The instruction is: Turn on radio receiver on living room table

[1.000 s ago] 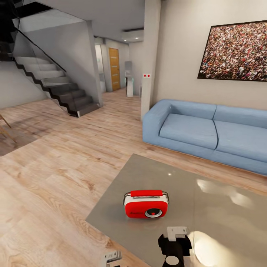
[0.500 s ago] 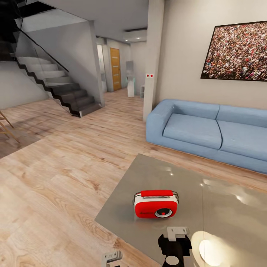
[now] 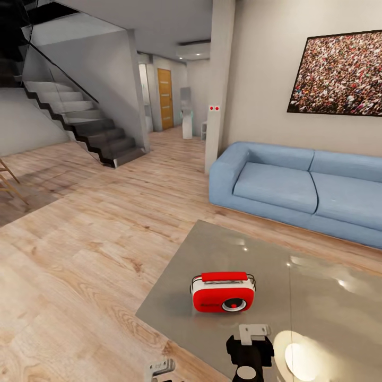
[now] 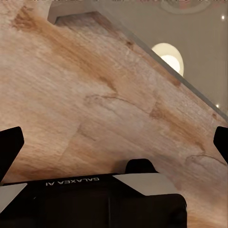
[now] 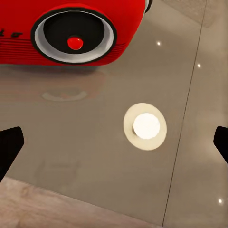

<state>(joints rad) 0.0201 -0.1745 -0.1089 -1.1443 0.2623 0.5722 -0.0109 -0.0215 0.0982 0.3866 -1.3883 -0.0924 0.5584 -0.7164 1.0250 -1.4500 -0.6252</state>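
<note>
Item: radio receiver, upright near the table edge at lower centre of the head view, dial facing us; right gripper just below it, fingers spread wide, empty. Left gripper is cut off at the bottom edge, its fingers spread wide. Risk, we judge: a push could slide the light radio along the glossy top; its switch is indiscernible.

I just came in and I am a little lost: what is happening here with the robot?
The robot stands at the near edge of a low table in a living room with a blue sofa. A red radio sits upright on the table, untouched. The right pincer is open just short of the radio, and its wrist camera looks at the dial. The left pincer is open over the wood floor.
</note>
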